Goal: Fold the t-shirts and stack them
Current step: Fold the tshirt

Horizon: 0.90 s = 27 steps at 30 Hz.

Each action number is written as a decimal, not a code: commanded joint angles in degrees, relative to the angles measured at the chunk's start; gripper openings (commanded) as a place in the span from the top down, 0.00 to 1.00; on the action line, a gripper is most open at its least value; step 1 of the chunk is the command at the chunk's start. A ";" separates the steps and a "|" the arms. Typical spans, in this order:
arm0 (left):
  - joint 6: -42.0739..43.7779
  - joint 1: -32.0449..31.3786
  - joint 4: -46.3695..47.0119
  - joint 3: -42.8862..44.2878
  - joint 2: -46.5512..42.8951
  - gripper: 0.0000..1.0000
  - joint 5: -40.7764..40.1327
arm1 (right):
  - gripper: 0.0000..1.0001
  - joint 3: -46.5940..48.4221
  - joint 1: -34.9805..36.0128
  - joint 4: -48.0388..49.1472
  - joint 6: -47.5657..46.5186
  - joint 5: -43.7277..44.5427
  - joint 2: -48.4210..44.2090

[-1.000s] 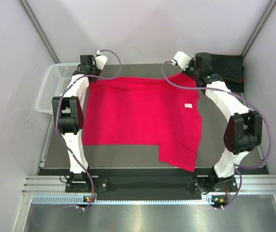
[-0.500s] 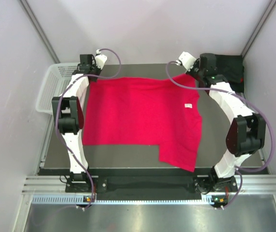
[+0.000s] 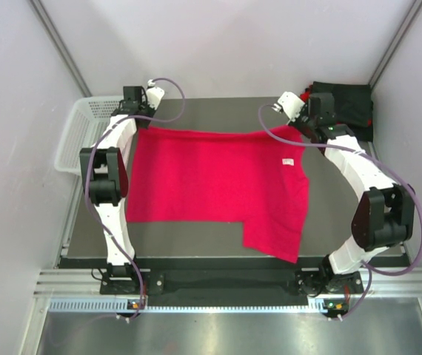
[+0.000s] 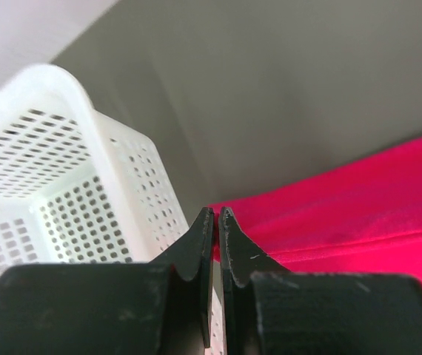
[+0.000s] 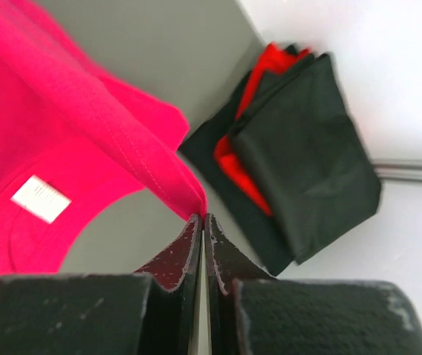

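Top external view: the red t-shirt (image 3: 211, 185) lay spread on the worktop (image 3: 196, 240), its near-right part reaching closest to the arm bases. At its far edge, both jaws were pinched shut on cloth, the left jaws at the far-left corner and the right jaws beside the collar. A clean fold probably needed both carrying that edge nearward, level and taut. Folded black t-shirts (image 3: 348, 103) sat beyond its far-right corner.
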 commanded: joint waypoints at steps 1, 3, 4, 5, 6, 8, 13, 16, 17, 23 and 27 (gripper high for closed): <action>-0.55 0.27 -0.25 -1.65 -3.88 1.00 -0.20 | 1.00 -2.34 0.02 0.03 1.80 -0.52 -3.79; -0.46 0.18 -0.51 -2.53 -4.23 1.00 -0.29 | 1.00 -3.23 0.02 0.03 1.98 -0.61 -3.96; -0.46 0.18 -0.43 -2.97 -4.41 1.00 -0.38 | 1.00 -3.93 0.11 -0.23 2.06 -0.79 -3.88; -0.37 0.18 -0.42 -3.93 -4.67 1.00 -0.55 | 1.00 -4.28 0.11 -0.50 2.15 -1.05 -4.05; -0.37 0.18 -0.34 -4.20 -4.85 1.00 -0.64 | 1.00 -4.55 0.11 -0.50 2.15 -1.05 -4.14; -0.20 0.27 -0.25 -5.16 -5.02 1.00 -0.90 | 1.00 -5.34 0.11 -0.93 2.50 -1.31 -4.49; 0.68 0.27 -0.07 -7.36 -4.85 1.00 -1.08 | 1.00 -8.23 0.55 -2.43 5.31 -2.63 -5.28; 1.03 1.85 0.01 -9.03 -5.46 1.00 -3.19 | 1.00 -11.05 1.60 -2.61 5.49 -2.63 -6.25; 1.21 2.03 0.10 -9.73 -5.81 1.00 -3.19 | 1.00 -11.58 1.86 -2.61 5.58 -2.63 -6.34; 1.74 2.73 0.02 -10.71 -6.52 1.00 -3.71 | 1.00 -13.69 2.75 -3.49 6.37 -4.48 -6.25; 2.00 2.73 -0.68 -11.23 -6.87 1.00 -3.28 | 1.00 -13.95 3.10 -4.36 6.81 -5.18 -5.99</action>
